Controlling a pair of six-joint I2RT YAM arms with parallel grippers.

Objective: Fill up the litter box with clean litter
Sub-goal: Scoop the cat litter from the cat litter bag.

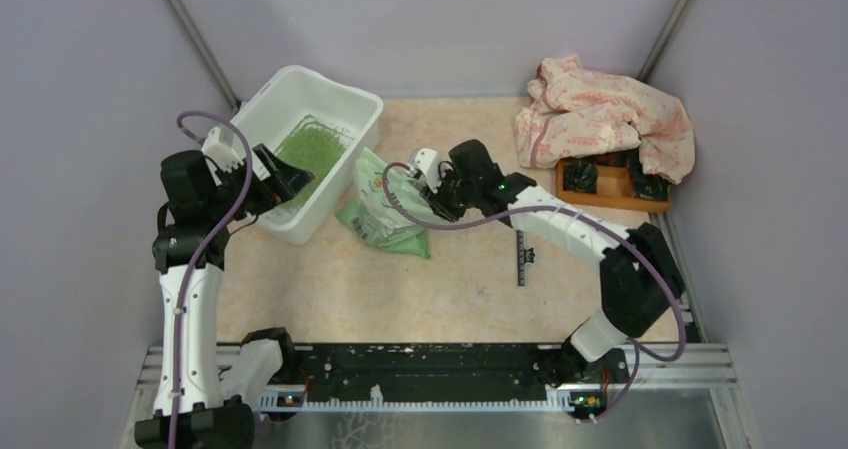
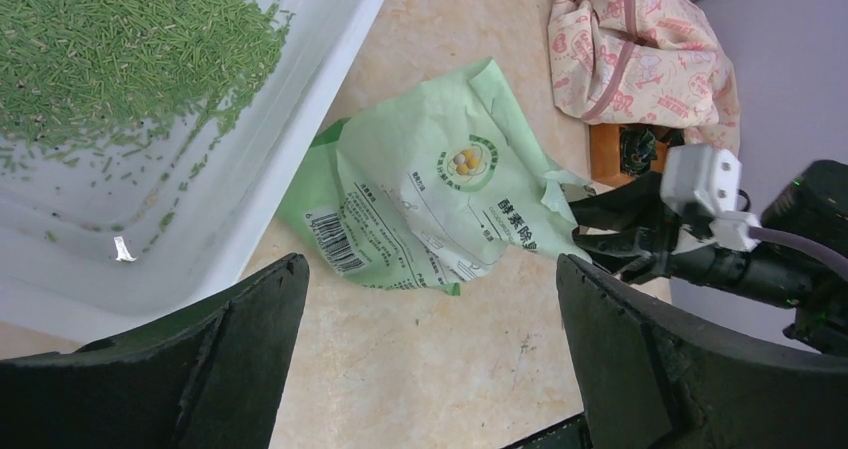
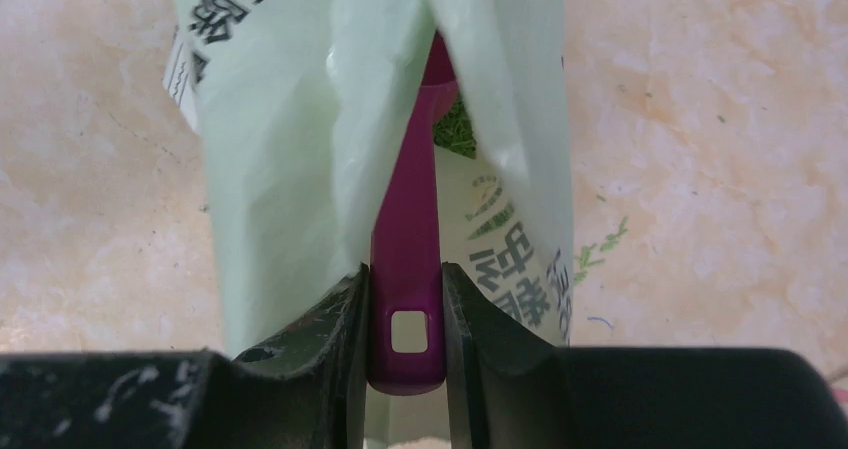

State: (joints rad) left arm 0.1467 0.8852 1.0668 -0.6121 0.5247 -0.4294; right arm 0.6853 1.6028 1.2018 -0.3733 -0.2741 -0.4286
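Litter box (image 1: 345,164) sits upper left of the top view, a white tub angled on the beige table (image 1: 400,289). Clean litter (image 1: 312,147) lies as a green patch on the tub floor; rest of the floor is bare white. L wrist view: litter (image 2: 120,49) fills the upper left corner, w/ stray pellets scattered toward the tub's wall (image 2: 300,119).

L gripper (image 1: 285,179) hangs over the tub's near rim, at the left of the top view. Its jaws are spread wide w/ nothing btwn them; in its own cam the L gripper (image 2: 430,369) frames bare table and the bag.

Light green printed bag (image 1: 385,209) lies crumpled on the table just right of the tub, touching or nearly touching its wall. Barcode and print face up in the L wrist view (image 2: 430,199).

R gripper (image 1: 425,194) is at the bag's right end, centre of the top view. R wrist cam: R gripper (image 3: 405,299) is clamped on a magenta scoop handle (image 3: 405,259), fingers (image 3: 340,319) pressed to both sides. Handle runs up into the bag's mouth (image 3: 270,149); scoop bowl hidden inside. Some green pellets show in the opening (image 3: 455,129), and a few lie loose on the table at right (image 3: 600,244).

Upper right of the top view: pink printed cloth (image 1: 600,114) draped partly over an orange wooden tray (image 1: 610,184). A thin black strip (image 1: 521,259) lies on the table below the R arm.
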